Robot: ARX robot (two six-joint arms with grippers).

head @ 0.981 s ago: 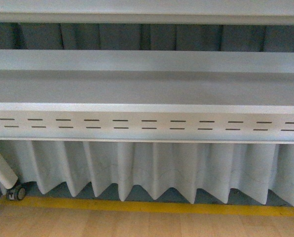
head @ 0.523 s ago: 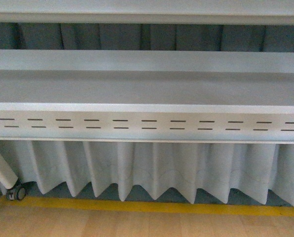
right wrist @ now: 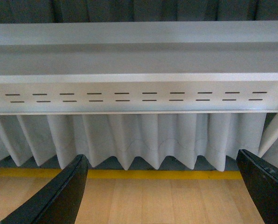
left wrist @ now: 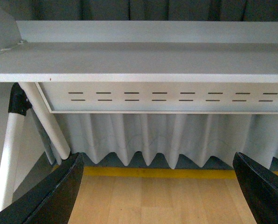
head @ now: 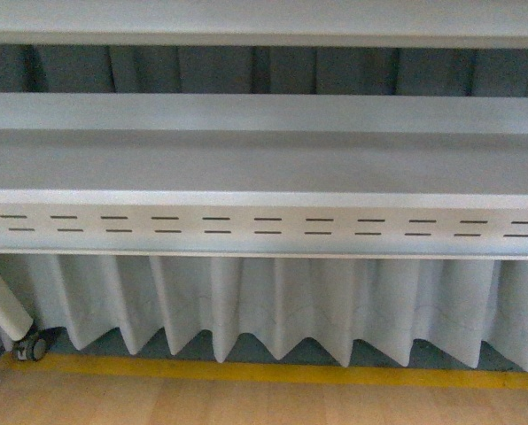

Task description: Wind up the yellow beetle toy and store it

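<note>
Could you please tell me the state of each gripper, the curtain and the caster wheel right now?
Left gripper: open, holding nothing.
Right gripper: open, holding nothing.
Curtain: hanging closed in pleats below the shelf.
Caster wheel: resting on the floor.
Yellow beetle toy: not in any view.

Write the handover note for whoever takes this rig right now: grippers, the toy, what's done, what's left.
Left gripper: open, holding nothing.
Right gripper: open, holding nothing.
Yellow toy car: in no view. All cameras face a grey shelf, the curtain under it and a yellow floor line.
Done: nothing that shows here; whether the toy is wound or stored cannot be told.
Left: probably locate the toy first.
</note>
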